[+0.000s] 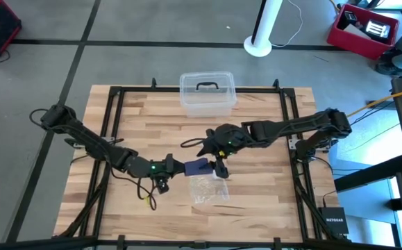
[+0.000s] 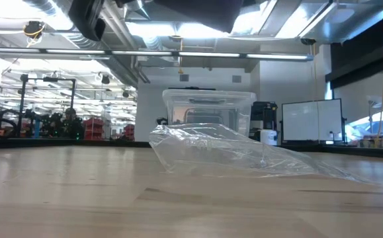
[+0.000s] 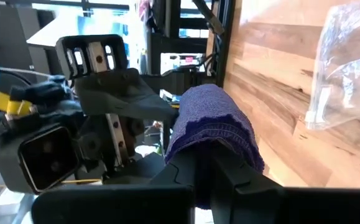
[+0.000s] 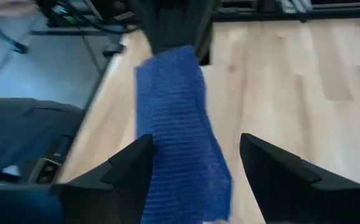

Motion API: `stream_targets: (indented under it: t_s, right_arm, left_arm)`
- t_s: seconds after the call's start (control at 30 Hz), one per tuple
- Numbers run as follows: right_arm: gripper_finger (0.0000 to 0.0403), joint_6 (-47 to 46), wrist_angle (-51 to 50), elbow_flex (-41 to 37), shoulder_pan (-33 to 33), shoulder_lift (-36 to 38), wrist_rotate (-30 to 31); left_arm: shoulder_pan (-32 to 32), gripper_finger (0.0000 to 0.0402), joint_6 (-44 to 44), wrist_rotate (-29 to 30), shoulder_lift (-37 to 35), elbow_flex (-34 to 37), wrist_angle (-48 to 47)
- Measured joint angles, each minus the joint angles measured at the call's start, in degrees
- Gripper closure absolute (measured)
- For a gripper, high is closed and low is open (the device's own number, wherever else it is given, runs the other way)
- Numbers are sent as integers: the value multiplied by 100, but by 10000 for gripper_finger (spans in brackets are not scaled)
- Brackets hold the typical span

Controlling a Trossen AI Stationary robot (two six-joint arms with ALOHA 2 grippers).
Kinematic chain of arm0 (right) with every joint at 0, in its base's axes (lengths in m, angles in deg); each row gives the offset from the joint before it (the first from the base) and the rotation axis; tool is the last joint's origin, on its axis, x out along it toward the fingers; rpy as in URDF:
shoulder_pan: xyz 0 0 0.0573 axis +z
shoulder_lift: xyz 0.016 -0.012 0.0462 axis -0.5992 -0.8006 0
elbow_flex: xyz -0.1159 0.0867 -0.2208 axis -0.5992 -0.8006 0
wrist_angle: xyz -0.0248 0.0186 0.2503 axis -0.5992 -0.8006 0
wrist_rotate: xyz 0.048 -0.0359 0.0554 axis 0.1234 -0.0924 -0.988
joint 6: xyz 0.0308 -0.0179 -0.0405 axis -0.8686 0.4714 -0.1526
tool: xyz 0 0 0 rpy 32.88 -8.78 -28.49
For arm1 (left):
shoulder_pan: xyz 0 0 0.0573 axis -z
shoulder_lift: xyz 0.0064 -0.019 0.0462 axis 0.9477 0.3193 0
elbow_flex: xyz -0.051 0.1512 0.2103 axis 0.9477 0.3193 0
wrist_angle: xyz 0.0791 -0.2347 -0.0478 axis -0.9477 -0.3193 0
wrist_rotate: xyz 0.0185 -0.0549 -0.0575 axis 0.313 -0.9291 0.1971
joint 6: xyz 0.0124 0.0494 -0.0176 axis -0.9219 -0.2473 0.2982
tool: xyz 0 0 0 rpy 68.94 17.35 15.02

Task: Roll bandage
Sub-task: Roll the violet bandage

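High view: a slatted wooden table is seen from above, framed by dark rails; the left arm is extended from the left edge toward the centre, and the right arm from the right edge; the two meet near the middle of the table. The bandage, a dark blue-purple fabric strip, is stretched between them, above the tabletop; the left gripper is pressed together on one end of it; the right gripper is placed at the other end. A clear plastic bag is laid on the wood just beside the bandage, on the near side; a clear plastic box with a black handle is set at the far edge of the table.

Left wrist view: the bandage is shown draped over and pinched by the left gripper's dark fingers; the right arm's wrist is seen just beyond it.

Right wrist view: the fingers of the right gripper are spread; the bandage is hung between them, nearer one finger; whether that finger touches it cannot be told.

Low view: the bag and box are visible; the bandage shows as a dark shape at the top edge.
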Motion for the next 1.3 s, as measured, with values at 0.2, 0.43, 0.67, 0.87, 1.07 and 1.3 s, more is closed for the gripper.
stream_targets:
  t_s: [0.2, 0.43, 0.67, 0.87, 1.07, 1.3]
  right_arm:
    - [160, -131, 251, -1, -143, -204, -706]
    - [183, -149, 326, 1, -183, -226, -1098]
    - [291, -144, 293, 1, -183, -189, -1017]
    - [388, 8, 278, 1, -183, -189, -928]
    - [390, 90, -2, 124, -176, -49, -524]
    - [395, 134, -839, 401, -174, 201, -151]
  left_arm:
    - [67, 396, -113, -2, 0, 0, 14]
    - [65, 396, 45, 0, 0, 0, -14]
    - [65, 396, 55, 0, 0, 0, -18]
    - [65, 396, 66, 1, 0, 0, -25]
    - [63, 396, 156, 26, -4, 0, -77]
    - [56, 396, 571, 91, -13, 0, -450]
